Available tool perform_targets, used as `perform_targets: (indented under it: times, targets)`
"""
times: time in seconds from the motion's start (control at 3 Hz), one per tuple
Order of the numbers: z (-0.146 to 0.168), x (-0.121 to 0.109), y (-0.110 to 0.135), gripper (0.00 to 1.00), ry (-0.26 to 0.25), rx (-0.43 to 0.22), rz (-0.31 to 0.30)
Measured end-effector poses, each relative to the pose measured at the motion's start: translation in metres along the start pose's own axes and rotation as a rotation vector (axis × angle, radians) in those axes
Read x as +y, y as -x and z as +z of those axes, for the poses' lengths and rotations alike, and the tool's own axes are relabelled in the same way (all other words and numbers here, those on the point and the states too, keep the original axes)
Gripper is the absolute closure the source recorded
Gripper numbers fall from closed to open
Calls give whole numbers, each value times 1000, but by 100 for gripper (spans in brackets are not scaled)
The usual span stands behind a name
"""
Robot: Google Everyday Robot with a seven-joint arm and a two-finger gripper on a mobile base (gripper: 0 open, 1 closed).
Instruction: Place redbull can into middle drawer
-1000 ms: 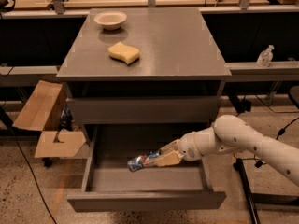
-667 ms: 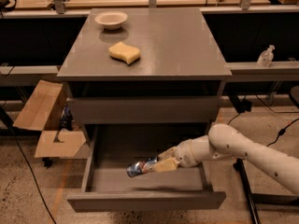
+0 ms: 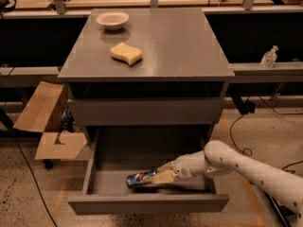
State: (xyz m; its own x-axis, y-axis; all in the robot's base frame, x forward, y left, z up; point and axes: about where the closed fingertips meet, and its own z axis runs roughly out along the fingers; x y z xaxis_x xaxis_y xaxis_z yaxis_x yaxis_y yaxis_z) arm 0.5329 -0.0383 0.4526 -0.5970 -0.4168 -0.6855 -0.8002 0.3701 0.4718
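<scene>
The middle drawer (image 3: 147, 204) stands pulled out below the grey cabinet, its front panel near the bottom of the view. The redbull can (image 3: 140, 178), blue and silver, lies on its side low inside the drawer, near the front middle of the floor. My gripper (image 3: 158, 178) reaches in from the right on a white arm and is shut on the can's right end, with tan fingers (image 3: 165, 176) around it.
A white bowl (image 3: 112, 19) and a yellow sponge (image 3: 126, 53) sit on the cabinet top (image 3: 189, 46). An open cardboard box (image 3: 45, 122) stands on the floor at the left. A clear bottle (image 3: 269, 57) stands on a shelf at the right. Cables lie on the floor.
My gripper has moved left and down toward the drawer's front, carrying the can lower into the drawer.
</scene>
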Motion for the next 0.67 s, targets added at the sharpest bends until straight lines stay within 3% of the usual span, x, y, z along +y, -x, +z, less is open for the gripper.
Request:
perform_targets:
  times: [0.33, 0.67]
  targets:
    - [20, -13, -22, 84, 25, 5, 43]
    - [24, -18, -29, 63, 26, 5, 54]
